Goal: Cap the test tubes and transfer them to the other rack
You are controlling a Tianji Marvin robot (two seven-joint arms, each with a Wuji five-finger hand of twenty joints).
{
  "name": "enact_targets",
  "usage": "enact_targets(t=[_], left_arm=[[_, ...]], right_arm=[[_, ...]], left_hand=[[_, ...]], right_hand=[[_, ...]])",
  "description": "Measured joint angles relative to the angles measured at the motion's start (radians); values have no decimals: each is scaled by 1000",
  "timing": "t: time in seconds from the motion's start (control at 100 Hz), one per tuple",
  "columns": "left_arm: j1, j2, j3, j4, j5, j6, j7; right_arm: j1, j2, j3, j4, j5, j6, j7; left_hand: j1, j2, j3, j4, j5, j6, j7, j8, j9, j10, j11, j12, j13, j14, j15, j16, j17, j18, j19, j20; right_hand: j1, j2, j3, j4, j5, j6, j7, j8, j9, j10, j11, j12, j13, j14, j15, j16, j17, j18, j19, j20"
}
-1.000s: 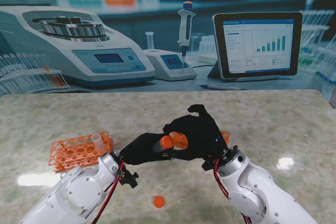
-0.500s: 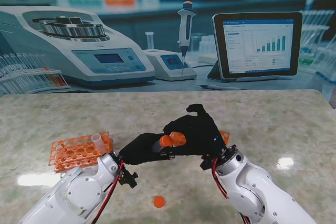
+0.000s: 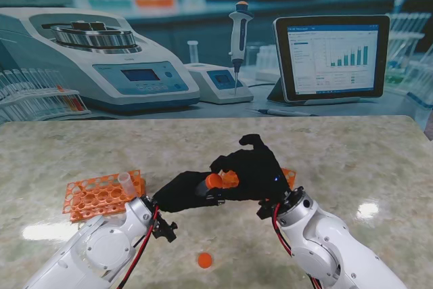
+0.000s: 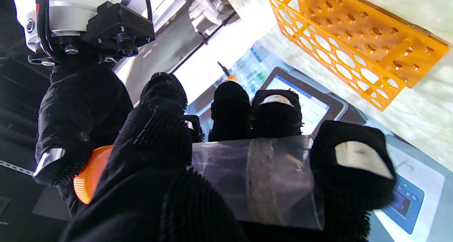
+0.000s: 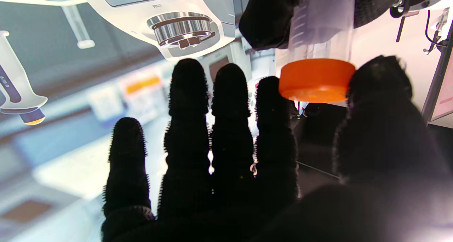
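Left hand (image 3: 181,193) closed around a clear test tube (image 4: 254,178), tube lying across the palm, orange cap (image 3: 214,181) at its mouth. Right hand (image 3: 252,172) meeting that cap, thumb (image 5: 380,104) and one finger (image 5: 274,104) pinching the cap's rim, remaining fingers straight and loosely together. Both hands raised over the marble tabletop (image 3: 352,160), touching each other at the tube. Left of the tube, an orange rack (image 3: 101,193) on the tabletop, one uncapped tube (image 3: 125,181) standing in its corner nearest the hands. Nearer to me than the tube, a loose orange cap (image 3: 204,260) lying flat. Behind the right hand, an orange edge (image 3: 290,176) showing, too hidden to identify.
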Motion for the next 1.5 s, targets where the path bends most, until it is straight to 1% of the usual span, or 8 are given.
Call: enact_targets(t=[0.14, 0.29, 0.35, 0.6, 0.95, 1.23, 1.41, 1.5], left_arm=[[-2, 1, 1, 1, 11, 0, 0], [-3, 2, 3, 3, 11, -1, 0], [-3, 2, 3, 3, 11, -1, 0], [-3, 2, 3, 4, 11, 0, 1], [-2, 2, 3, 4, 12, 1, 2], [-2, 2, 2, 5, 12, 1, 2], [-2, 2, 2, 5, 12, 1, 2], [-2, 2, 2, 4, 12, 1, 2]], right_arm=[[6, 0, -7, 4, 0, 0, -1], [22, 0, -22, 18, -3, 5, -22], [25, 0, -26, 21, -3, 9, -25], [31, 0, -38, 24, -10, 38, -36], [46, -3, -57, 34, 2, 66, -32], [50, -7, -65, 36, 4, 90, -31], [56, -10, -75, 41, 5, 111, -45], [61, -11, -81, 47, 5, 116, -53]], left_hand=[[0, 0, 0, 0, 0, 0, 0, 0, 0, 0, 0, 0, 0, 0, -1, -1, 0, 0, 0, 0], [0, 0, 0, 0, 0, 0, 0, 0, 0, 0, 0, 0, 0, 0, -1, -1, 0, 0, 0, 0], [0, 0, 0, 0, 0, 0, 0, 0, 0, 0, 0, 0, 0, 0, -1, -1, 0, 0, 0, 0], [0, 0, 0, 0, 0, 0, 0, 0, 0, 0, 0, 0, 0, 0, -1, -1, 0, 0, 0, 0], [0, 0, 0, 0, -1, 0, 0, 0, 0, 0, 0, 0, 0, 0, -1, -2, 1, 2, 0, 0], [0, 1, 0, 0, -1, 0, 0, 0, 0, 0, 0, 0, 0, 0, -1, -2, 2, 4, 0, 0], [0, 1, 0, 0, -1, 0, 0, 0, 0, 0, 0, 0, 0, 0, -1, -2, 2, 4, 0, 0], [0, 1, 0, 0, -1, 0, 0, 0, 0, 0, 0, 0, 0, 0, -1, -2, 2, 4, 0, 0]], right_hand=[[-41, -26, 71, -20, 21, 2, 27, 0, 43, -12, -3, -8, 23, -8, 2, 9, 9, -2, 10, 0], [-69, -36, 82, -22, 58, 2, 51, 0, 63, -24, 18, -18, 44, -13, -1, 12, 21, -3, 14, 0], [-79, -36, 83, -22, 80, 1, 54, 0, 74, -25, 23, -18, 54, -14, 48, 13, 25, -4, 21, 0], [-110, -36, 83, -22, 93, -22, 92, 4, 85, -26, 51, -18, 63, -15, 48, 22, 31, -6, 23, 0], [-150, 3, 83, -22, 155, -25, 93, 188, 97, -27, 109, 3, 73, -15, 93, 46, 31, -8, 34, 13], [-180, 30, 82, -22, 227, -31, 94, 236, 118, -27, 137, 13, 75, -15, 93, 48, 37, -17, 35, 15], [-209, 30, 91, -3, 274, -54, 88, 259, 138, -34, 153, 14, 95, -15, 123, 58, 52, -18, 46, 25], [-236, 30, 124, 8, 306, -62, 88, 278, 150, -36, 164, 14, 109, -15, 119, 58, 57, -18, 48, 25]])
